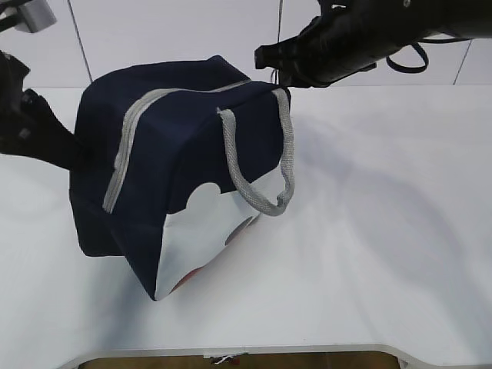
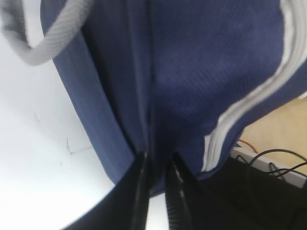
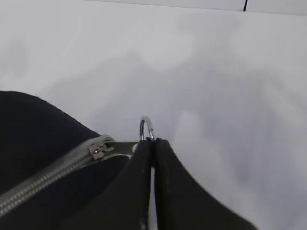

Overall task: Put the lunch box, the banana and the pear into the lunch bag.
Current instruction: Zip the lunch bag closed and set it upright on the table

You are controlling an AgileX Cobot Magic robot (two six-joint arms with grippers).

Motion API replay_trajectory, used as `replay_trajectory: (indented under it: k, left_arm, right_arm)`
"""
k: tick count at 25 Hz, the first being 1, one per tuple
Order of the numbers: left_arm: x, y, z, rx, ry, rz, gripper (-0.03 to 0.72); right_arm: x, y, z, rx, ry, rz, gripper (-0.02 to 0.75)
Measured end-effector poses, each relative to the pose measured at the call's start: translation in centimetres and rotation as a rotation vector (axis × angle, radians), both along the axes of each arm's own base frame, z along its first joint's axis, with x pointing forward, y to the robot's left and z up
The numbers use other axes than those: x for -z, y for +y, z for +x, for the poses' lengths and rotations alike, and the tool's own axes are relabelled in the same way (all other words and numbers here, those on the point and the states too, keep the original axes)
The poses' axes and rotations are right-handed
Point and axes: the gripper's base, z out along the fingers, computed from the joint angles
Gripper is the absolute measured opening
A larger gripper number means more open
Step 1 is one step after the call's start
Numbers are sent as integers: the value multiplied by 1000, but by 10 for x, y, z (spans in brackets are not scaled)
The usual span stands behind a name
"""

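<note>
The navy-blue lunch bag [image 1: 177, 177] is held up above the white table, its grey zipper [image 1: 127, 146] closed along the top and a grey handle [image 1: 269, 165] hanging at its front. My left gripper [image 2: 157, 160] is shut on a fold of the bag's blue fabric at its left end. My right gripper [image 3: 153, 142] is shut on the zipper's ring pull [image 3: 146, 128] at the bag's far right end; the slider [image 3: 98, 151] sits beside it. The lunch box, banana and pear are out of view.
White table [image 1: 384, 231] stretches to the right of the bag. Its front edge [image 1: 231, 355] runs along the bottom. A white wall stands behind. Cables [image 2: 268, 155] lie below the table in the left wrist view.
</note>
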Motion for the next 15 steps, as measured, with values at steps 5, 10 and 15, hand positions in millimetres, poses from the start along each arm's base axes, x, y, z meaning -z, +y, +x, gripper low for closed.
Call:
replay_trajectory:
  k: [5,10,15]
  left_arm:
    - [-37,0,4,-61,2,-11,309]
    - [-76,1,10,-95,-78,-26,447]
    - [-79,-20,28,-37,-59,-59,463]
  right_arm:
    - [2,-1,-1,11,39,13,13]
    - [2,0,-2,22,60,50,13]
    - [3,1,-3,24,70,67,13]
